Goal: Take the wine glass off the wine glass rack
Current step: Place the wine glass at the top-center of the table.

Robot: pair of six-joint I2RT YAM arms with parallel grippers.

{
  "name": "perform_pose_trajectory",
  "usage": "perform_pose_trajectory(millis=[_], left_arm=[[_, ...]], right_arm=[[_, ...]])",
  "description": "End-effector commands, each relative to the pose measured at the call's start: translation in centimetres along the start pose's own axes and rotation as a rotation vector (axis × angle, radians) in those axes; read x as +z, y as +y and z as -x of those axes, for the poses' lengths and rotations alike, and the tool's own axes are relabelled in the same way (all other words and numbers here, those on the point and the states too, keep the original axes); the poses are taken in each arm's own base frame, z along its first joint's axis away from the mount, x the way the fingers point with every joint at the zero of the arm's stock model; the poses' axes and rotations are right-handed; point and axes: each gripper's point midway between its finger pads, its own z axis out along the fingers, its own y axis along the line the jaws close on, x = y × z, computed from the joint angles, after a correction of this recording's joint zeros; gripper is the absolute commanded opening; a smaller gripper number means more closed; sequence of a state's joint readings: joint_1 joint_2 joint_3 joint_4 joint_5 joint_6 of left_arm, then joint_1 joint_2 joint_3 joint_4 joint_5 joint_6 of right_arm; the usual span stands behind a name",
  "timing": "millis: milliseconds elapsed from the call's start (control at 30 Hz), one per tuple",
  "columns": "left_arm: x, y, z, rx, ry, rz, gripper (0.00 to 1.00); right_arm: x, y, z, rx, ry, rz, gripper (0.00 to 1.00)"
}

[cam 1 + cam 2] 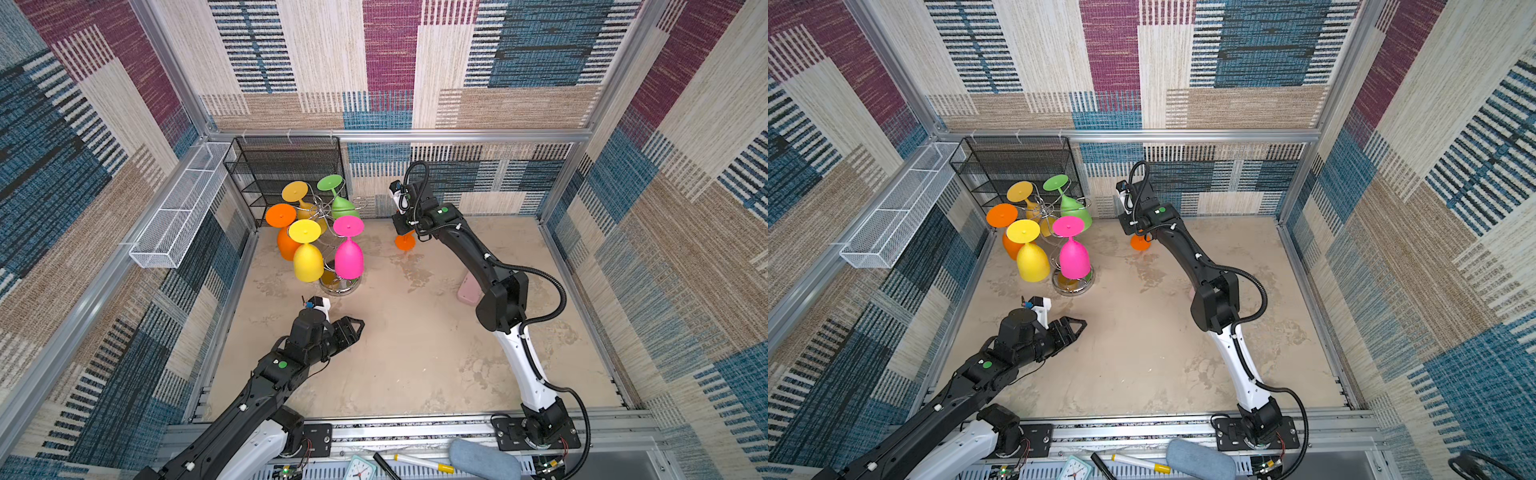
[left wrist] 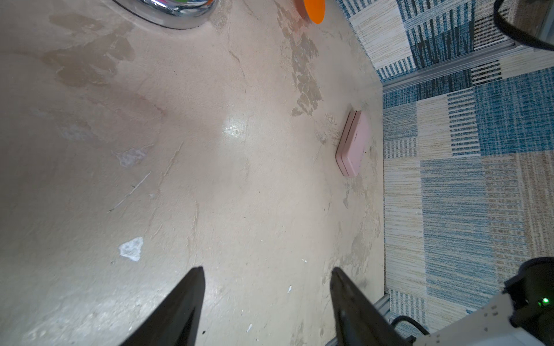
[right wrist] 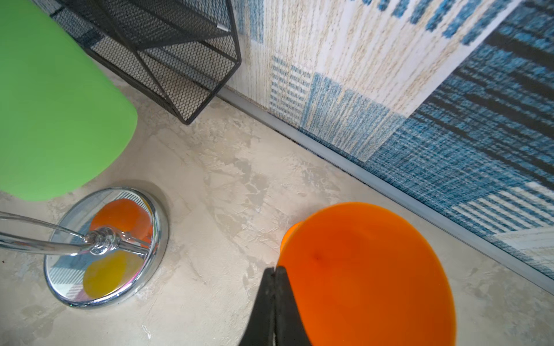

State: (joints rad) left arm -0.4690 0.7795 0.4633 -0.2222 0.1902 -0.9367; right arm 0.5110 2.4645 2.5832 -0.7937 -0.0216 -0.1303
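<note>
Right arm: rises from the near rail, elbow bent high over the table [image 1: 415, 353], forearm reaching toward the far wall, wrist turned down. Right gripper [image 3: 275, 269] is pinched tight on the rim of the orange wine glass [image 3: 359, 284], one finger inside the bowl and one outside. Glass is upright, mouth up, clear of the wine glass rack [image 1: 340, 286], to its right and near the far wall. Its foot shows under the wrist in both top views. Whether the foot touches the table: cannot tell.

Left arm: low, stretched from the near left corner toward the rack's mirrored base, ending short of it. Left gripper [image 2: 266, 269] is rolled on its side, fingers spread wide, nothing between them, bare table beneath.

Rack carries five other glasses bowl-down, among them a pink glass [image 1: 348, 257] and a green glass [image 3: 54, 99].
</note>
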Motion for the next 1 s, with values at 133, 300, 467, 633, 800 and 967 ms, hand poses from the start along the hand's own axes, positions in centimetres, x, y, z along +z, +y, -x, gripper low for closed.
perform_pose_trajectory(millis=[133, 300, 467, 633, 800, 967], left_arm=[[-0.2, -0.2, 0.0, 0.020, 0.005, -0.004, 0.69], [-0.1, -0.2, 0.0, 0.018, 0.006, -0.003, 0.69], [0.0, -0.3, 0.1, 0.021, 0.007, -0.002, 0.68], [0.2, -0.3, 0.1, 0.020, 0.006, -0.001, 0.68], [0.0, -0.4, 0.2, 0.025, 0.002, -0.002, 0.68], [-0.6, -0.5, 0.5, 0.042, -0.012, 0.006, 0.68]], right_arm=[[0.7, 0.7, 0.9, -0.025, -0.051, 0.039, 0.00], [1.2, 0.9, 0.6, -0.024, -0.047, 0.048, 0.00], [1.6, 1.2, 0.2, -0.028, -0.037, 0.052, 0.05], [1.8, 1.6, 0.2, -0.043, -0.038, 0.048, 0.22], [1.3, 1.4, 1.0, -0.050, -0.062, 0.033, 0.44], [-0.7, 1.3, 3.3, -0.054, -0.127, 0.025, 0.64]])
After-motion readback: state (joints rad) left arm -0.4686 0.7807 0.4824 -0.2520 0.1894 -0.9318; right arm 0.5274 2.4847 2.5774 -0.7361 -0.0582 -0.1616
